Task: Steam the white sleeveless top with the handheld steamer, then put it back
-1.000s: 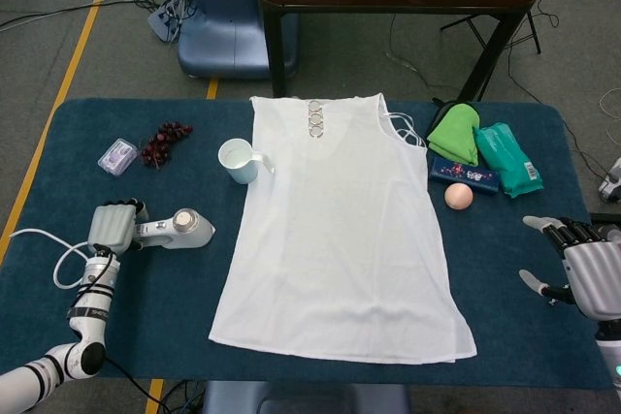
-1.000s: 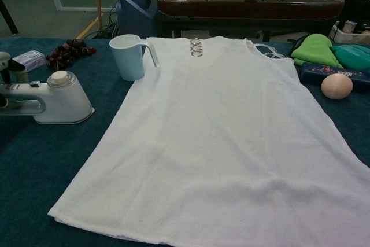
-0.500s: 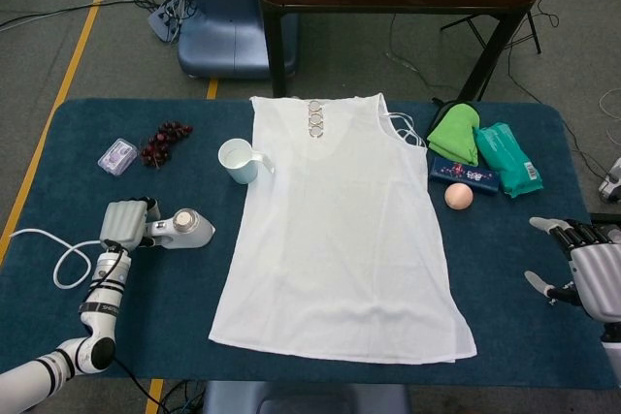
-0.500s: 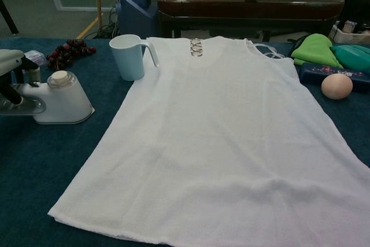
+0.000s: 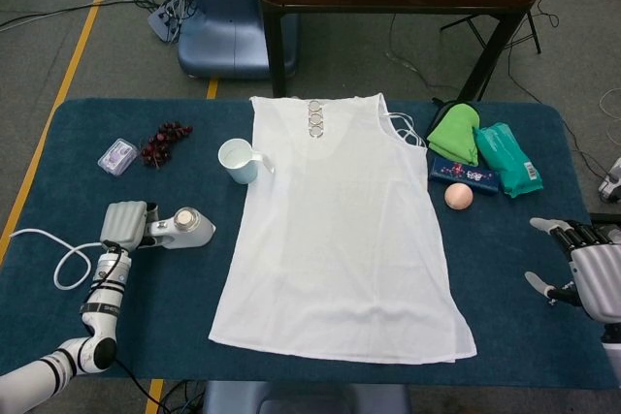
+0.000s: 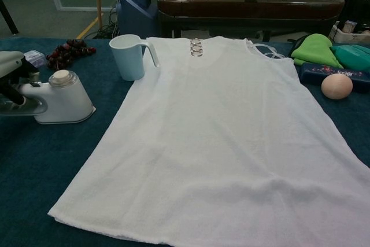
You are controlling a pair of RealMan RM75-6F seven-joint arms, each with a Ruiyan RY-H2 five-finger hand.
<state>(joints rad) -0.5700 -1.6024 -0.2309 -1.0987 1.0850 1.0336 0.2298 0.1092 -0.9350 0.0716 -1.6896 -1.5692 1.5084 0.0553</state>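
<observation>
In the left hand (image 5: 123,224): steamer (image 5: 181,229) handle, gripped, top (image 5: 340,230) off beside; right hand (image 5: 590,264) open, holding nothing.

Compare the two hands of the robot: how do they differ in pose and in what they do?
The left hand is closed around the handle of the handheld steamer, left of the white top; the right hand holds nothing, fingers spread. The left hand is over the table; the right hand is at its right edge. Both are pale grey.

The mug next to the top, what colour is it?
The mug is pale blue, clearest in the chest view.
</observation>
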